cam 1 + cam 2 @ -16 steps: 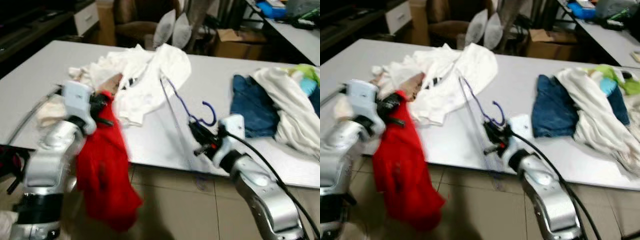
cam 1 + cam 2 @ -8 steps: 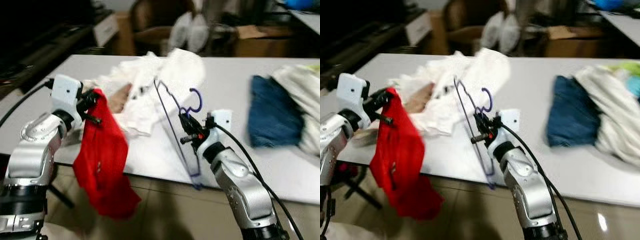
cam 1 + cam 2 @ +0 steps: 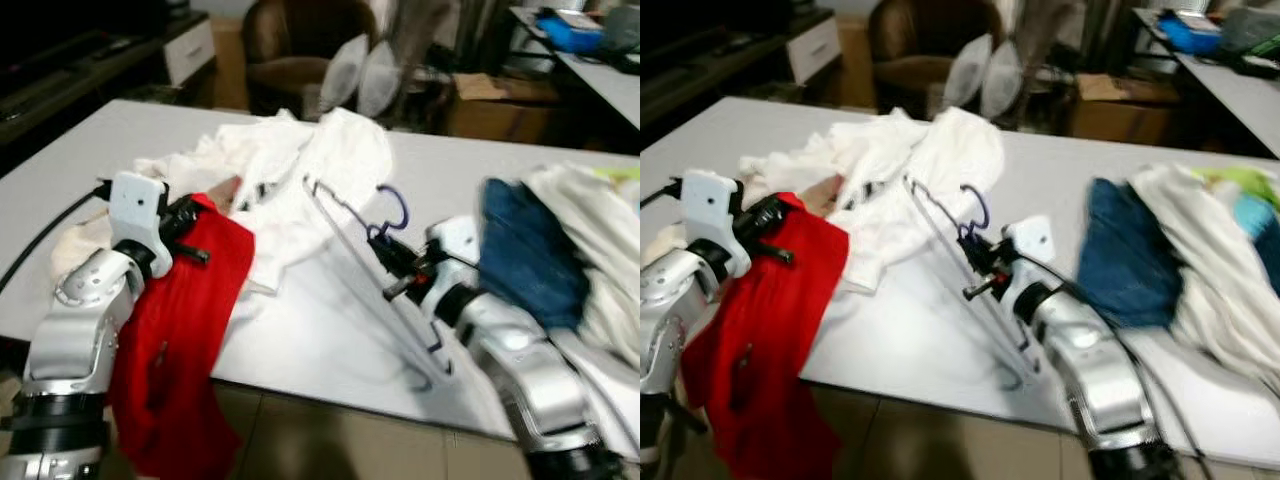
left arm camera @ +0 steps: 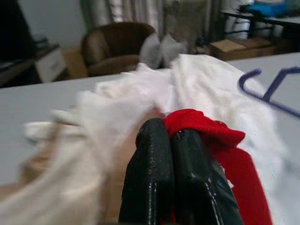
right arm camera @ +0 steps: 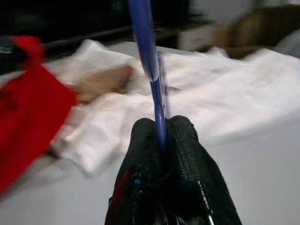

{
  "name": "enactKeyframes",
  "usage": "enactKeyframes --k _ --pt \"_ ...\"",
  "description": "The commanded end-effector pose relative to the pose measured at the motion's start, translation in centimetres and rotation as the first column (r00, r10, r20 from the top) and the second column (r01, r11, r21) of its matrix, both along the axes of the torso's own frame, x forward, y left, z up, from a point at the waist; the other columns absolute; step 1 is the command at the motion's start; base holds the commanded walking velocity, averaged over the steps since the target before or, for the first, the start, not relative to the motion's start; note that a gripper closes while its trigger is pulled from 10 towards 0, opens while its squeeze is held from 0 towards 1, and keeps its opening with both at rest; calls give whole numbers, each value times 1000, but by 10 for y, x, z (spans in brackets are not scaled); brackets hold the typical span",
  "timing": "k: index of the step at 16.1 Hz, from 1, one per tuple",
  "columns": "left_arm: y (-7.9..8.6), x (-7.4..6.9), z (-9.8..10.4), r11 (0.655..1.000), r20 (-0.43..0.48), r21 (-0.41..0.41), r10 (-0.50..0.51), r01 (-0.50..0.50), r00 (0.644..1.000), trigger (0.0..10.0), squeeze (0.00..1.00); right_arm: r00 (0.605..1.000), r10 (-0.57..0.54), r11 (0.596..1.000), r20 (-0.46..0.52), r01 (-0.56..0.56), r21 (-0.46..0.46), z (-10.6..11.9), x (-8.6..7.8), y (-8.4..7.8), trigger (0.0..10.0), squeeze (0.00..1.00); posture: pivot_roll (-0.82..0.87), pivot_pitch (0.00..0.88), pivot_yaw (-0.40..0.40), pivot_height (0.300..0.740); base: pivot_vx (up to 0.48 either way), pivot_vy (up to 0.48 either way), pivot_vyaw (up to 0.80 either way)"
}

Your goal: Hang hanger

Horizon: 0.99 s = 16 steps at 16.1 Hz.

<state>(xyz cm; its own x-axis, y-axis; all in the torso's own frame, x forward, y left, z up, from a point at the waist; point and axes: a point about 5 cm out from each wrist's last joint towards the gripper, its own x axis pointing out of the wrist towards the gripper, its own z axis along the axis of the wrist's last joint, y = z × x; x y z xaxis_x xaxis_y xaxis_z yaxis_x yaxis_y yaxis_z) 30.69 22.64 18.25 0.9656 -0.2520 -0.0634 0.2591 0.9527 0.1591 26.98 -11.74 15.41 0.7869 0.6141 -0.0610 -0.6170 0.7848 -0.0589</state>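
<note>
Left gripper (image 3: 192, 222): I see my jaws clenched on the top edge of the red garment (image 3: 185, 330), at the near left part of the bench (image 3: 300, 340). In the left wrist view the two black fingers (image 4: 150, 178) press together with red cloth pinched between them.

Red garment: it hangs from my left jaws, draping over the near edge of the bench and down toward the floor (image 3: 330, 440) in front of my left arm.

Right gripper (image 3: 392, 270): my jaws are clamped on the hanger (image 3: 375, 285) just below its hook. In the right wrist view the blue wire (image 5: 150, 65) runs up from between the closed fingers (image 5: 187, 159).

Hanger: blue wire, tilted. The hook sits near the white clothes heap (image 3: 290, 170), and the long frame slants down toward the near edge of the bench. I cannot tell whether the low end touches the surface.

White clothes heap: piled on the bench beyond my two grippers, with a tan piece (image 3: 225, 190) showing next to the red cloth.

Right side of bench: a dark blue garment (image 3: 525, 260) lies just beside a white one (image 3: 595, 240), with green and light blue cloth (image 3: 1240, 200) behind them.

Background: a brown armchair (image 3: 300, 50) with two pale cushions (image 3: 360, 75), and a cardboard box (image 3: 490, 105).
</note>
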Motion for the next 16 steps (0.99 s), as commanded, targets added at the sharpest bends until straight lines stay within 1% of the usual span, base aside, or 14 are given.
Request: enactKeyframes --k 1,3,4,6,7,8,9,10,11,12,13,14,15,16 --pt "-1 7 18 1000 53 17 -16 15 998 10000 0 994 103 995 35 -103 -7 18 -3 -5 10000 0 -3 0 -33 740 0 0 0" --pt "-9 17 30 997 71 32 -78 76 994 10000 0 983 174 983 51 -170 -68 28 -7 -22 10000 0 -15 0 -25 740 0 0 0" --pt "-15 25 40 991 91 39 -131 128 987 10000 0 975 218 973 51 -213 -90 36 -11 -33 10000 0 -24 0 -21 740 0 0 0" --pt "-35 53 72 967 133 53 -253 248 958 10000 0 944 329 938 35 -322 -130 53 -20 -54 10000 0 -26 0 -28 740 0 0 0" --pt "-35 53 72 967 133 53 -253 248 958 10000 0 944 329 938 35 -322 -130 53 -20 -54 10000 0 -26 0 -28 740 0 0 0" --pt "-57 72 100 929 160 49 -370 367 915 10000 0 912 410 897 -17 -407 -172 58 -26 -63 10000 0 -27 0 -27 740 0 0 0" --pt "-75 81 133 898 237 -8 -425 439 874 10000 0 897 440 881 -31 -438 -180 62 -29 -66 10000 0 -34 0 -19 740 0 0 0" --pt "-81 83 147 885 274 -27 -440 464 855 10000 0 893 448 877 -29 -446 -176 64 -29 -66 10000 0 -34 0 -19 740 0 0 0" --pt "-90 84 173 853 339 -86 -462 515 820 10000 0 880 474 870 -6 -470 -147 71 -32 -62 10000 0 -43 0 -1 740 0 0 0" --pt "-93 85 182 838 359 -112 -468 535 808 10000 0 873 488 866 7 -483 -129 75 -34 -60 10000 0 -43 0 -1 740 0 0 0" --pt "-99 85 187 830 358 -79 -493 552 793 10000 0 850 526 847 21 -522 -105 78 -39 -53 10000 0 -47 0 11 740 0 0 0" --pt "-100 87 183 836 340 -21 -510 549 790 10000 0 842 540 838 17 -536 -102 77 -41 -49 10000 0 -49 0 15 740 0 0 0" --pt "-103 87 177 829 318 22 -535 559 782 10000 0 836 548 833 9 -545 -99 73 -41 -44 10000 0 -51 0 16 740 0 0 0" --pt "-107 86 175 805 317 12 -565 593 762 10000 0 829 560 824 -6 -558 -97 69 -40 -37 10000 0 -48 0 11 740 0 0 0"
